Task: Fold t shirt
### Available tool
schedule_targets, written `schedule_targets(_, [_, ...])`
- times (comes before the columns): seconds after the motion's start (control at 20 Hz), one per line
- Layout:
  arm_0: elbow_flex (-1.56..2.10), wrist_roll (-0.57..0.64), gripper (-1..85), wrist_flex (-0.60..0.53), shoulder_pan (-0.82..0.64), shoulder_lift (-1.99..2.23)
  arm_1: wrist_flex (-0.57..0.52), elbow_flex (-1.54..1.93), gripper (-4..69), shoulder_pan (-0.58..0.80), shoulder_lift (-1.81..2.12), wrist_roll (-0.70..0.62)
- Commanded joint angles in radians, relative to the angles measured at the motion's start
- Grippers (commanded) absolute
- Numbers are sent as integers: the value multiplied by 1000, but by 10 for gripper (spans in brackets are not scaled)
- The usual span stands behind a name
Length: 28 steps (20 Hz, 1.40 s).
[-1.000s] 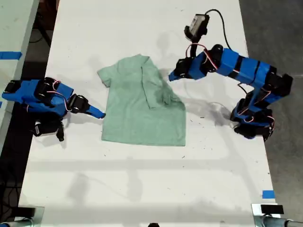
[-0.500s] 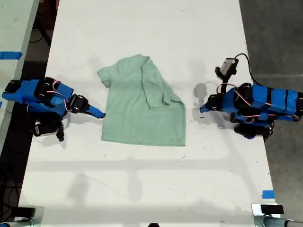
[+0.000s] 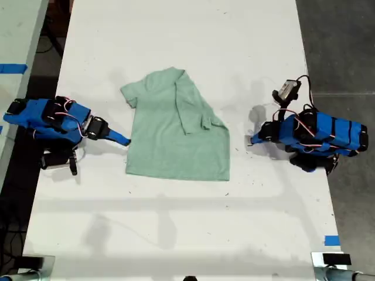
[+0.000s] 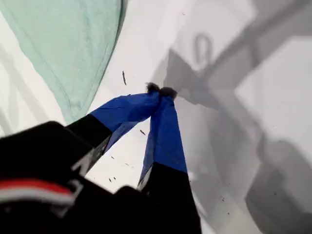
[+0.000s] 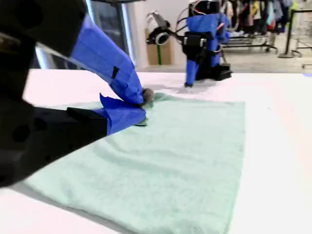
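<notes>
— What's the cloth like?

— The t shirt [image 3: 176, 132] is soft, pale mint knit, plain, lying flat in the middle of the white table [image 3: 176, 234]. On the exterior view's right, one side is folded inward, so its sleeve [image 3: 202, 122] lies on the body. The hem edge is straight.

— And your jaws?

— My first gripper [image 4: 161, 91] has its blue-taped tips pressed together, holding nothing. It sits low over bare table, apart from the shirt's edge on the exterior view's right. My second gripper [image 5: 142, 97] also has its tips together, right at the shirt's edge on the exterior view's left.

— Is it pinching cloth?

— No. The near edge runs clear below the lower jaw, and the tips blur. Its own black body hides the near corner.
</notes>
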Motion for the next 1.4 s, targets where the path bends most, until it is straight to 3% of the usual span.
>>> schedule_targets(0.0, [54,14,-1,35,-129,3,-3,28,-12,-12,9,21])
schedule_targets(0.05, [44,14,-1,72,-152,3,-3,28,-12,-15,9,26])
schedule_targets(1.35, [51,-18,-1,67,-138,3,-5,31,-12,-15,9,52])
